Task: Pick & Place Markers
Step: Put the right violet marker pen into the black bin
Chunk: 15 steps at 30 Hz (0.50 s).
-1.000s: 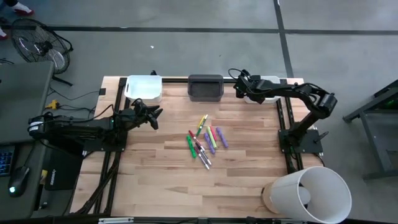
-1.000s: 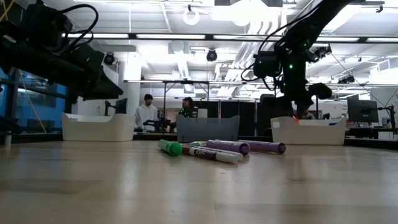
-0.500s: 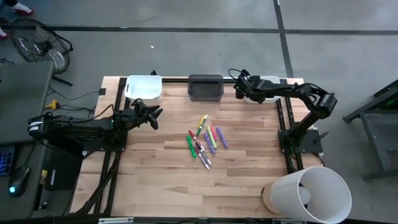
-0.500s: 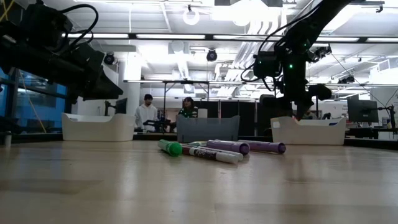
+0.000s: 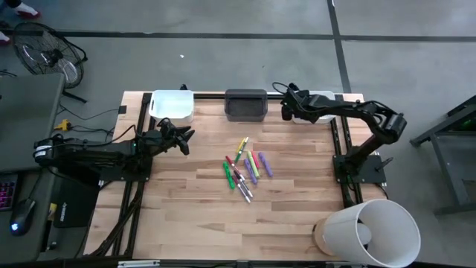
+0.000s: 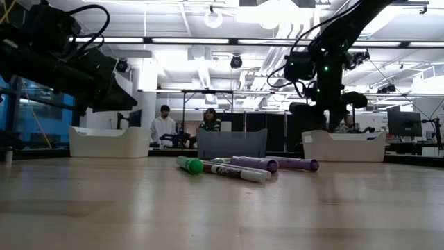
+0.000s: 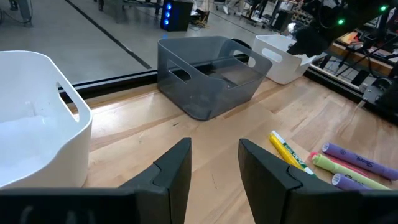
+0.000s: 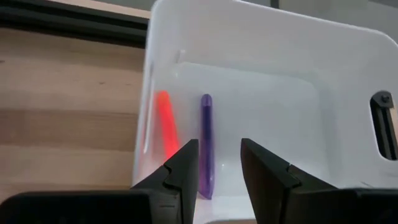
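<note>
Two dark, near-black jointed arms are seen, left arm [image 5: 97, 155] and right arm [image 5: 364, 119], each built of chunky segments. Thin black cables are looped along both. A small green indicator light is lit on the right arm's wrist housing. Matte black, flat, angular fingers [image 7: 171, 168] are fitted to each gripper.
</note>
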Available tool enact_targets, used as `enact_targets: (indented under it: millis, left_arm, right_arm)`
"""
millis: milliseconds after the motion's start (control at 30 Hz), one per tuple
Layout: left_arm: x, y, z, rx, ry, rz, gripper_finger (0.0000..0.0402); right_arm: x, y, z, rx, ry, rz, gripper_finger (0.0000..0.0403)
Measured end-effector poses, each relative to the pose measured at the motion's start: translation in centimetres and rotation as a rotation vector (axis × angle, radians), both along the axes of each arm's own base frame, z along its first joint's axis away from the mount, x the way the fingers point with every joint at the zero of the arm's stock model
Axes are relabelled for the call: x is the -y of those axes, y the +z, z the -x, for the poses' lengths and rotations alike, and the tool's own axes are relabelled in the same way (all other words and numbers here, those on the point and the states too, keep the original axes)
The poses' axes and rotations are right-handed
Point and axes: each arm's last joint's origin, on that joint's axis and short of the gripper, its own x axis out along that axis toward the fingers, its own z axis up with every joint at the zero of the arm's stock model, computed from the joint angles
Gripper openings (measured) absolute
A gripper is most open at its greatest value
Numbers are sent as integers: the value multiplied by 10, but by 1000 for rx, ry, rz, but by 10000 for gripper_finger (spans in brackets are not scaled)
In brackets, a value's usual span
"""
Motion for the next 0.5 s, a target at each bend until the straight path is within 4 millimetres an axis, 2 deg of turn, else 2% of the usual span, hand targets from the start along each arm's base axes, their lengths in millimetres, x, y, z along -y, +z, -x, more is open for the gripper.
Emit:
enact_targets:
  millis: [333, 500]
  left_arm:
    - [0, 0, 0, 0, 0, 0, 131]
    - [0, 0, 0, 0, 0, 0, 131]
  right_arm:
    - [-7, 26, 6, 87, 89, 8, 108]
    - [-11, 31, 2, 165, 173, -38, 108]
